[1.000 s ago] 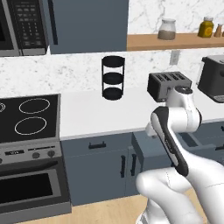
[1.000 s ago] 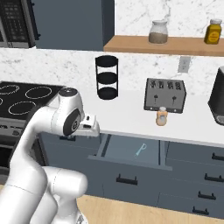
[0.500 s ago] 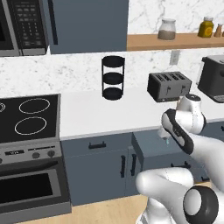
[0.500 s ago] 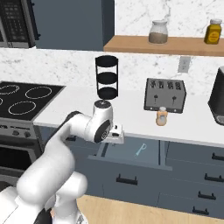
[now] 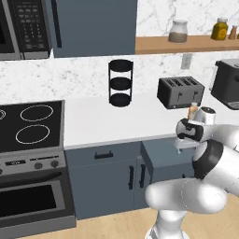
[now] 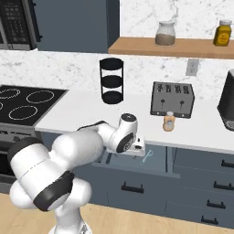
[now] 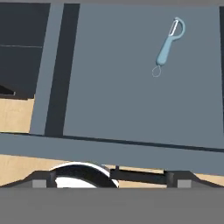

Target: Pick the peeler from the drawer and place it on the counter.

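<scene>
The drawer (image 6: pixel 157 161) stands pulled open under the white counter (image 6: pixel 82 114). On its floor lies the peeler (image 6: pixel 147 157), small and pale teal. From the hand, the peeler (image 7: pixel 168 43) sits at the upper right of the drawer floor (image 7: pixel 131 92), with its wiry blade end at the top. My gripper (image 6: pixel 139 149) hangs open over the drawer's left part, just left of the peeler and apart from it. Its fingertips (image 7: pixel 41 179) stand wide apart at the bottom of the hand view, with nothing between them. From the left, the gripper (image 5: pixel 179 144) hovers over the open drawer (image 5: pixel 161 149).
On the counter behind the drawer stand a dark toaster (image 6: pixel 172 99), a small shaker (image 6: pixel 169 121), a black three-tier rack (image 6: pixel 112 81) and a coffee machine (image 6: pixel 227 100). A black stovetop (image 6: pixel 23 103) lies to the left. A wooden shelf (image 6: pixel 183 45) holds jars.
The arm has swung to the right and lowered, so the hand went from the counter's front edge to above the open drawer, closer to the peeler. The peeler has not moved.
</scene>
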Available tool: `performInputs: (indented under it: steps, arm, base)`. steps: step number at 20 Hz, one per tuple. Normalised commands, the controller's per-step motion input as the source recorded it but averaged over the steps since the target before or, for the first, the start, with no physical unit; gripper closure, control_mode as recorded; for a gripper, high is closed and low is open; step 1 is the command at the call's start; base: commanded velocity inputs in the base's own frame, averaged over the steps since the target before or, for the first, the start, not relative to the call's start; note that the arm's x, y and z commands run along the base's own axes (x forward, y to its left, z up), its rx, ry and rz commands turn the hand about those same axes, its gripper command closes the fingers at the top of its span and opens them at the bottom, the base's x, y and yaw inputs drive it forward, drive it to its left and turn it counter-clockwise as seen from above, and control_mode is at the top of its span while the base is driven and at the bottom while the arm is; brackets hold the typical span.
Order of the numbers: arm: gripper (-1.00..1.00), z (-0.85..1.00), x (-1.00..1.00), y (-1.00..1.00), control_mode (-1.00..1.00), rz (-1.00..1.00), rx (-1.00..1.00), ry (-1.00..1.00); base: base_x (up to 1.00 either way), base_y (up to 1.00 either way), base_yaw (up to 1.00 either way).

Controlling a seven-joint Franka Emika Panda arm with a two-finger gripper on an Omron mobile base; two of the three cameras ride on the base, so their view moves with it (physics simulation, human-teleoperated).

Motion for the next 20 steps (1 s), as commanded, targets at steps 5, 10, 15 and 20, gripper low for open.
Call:
performInputs:
  steps: [5, 10, 15, 20]
  arm:
    - [-1.00, -0.49, 0.45, -0.35, -1.00, 0.00, 0.03, 0.03]
    - [-1.00, -0.57, 0.61, -0.07, -1.00, 0.00, 0.01, 0.07]
    - [-1.00, -0.52, 0.49, -0.02, -1.00, 0.00, 0.00, 0.05]
    - [-1.00, -0.42, 0.17, -0.18, -1.00, 0.01, 0.00, 0.04]
  base:
    - [0.00, 0.00, 0.00]
    - [0.00, 0.00, 0.00]
    - [0.00, 0.00, 0.00]
    - [0.00, 0.00, 0.00]
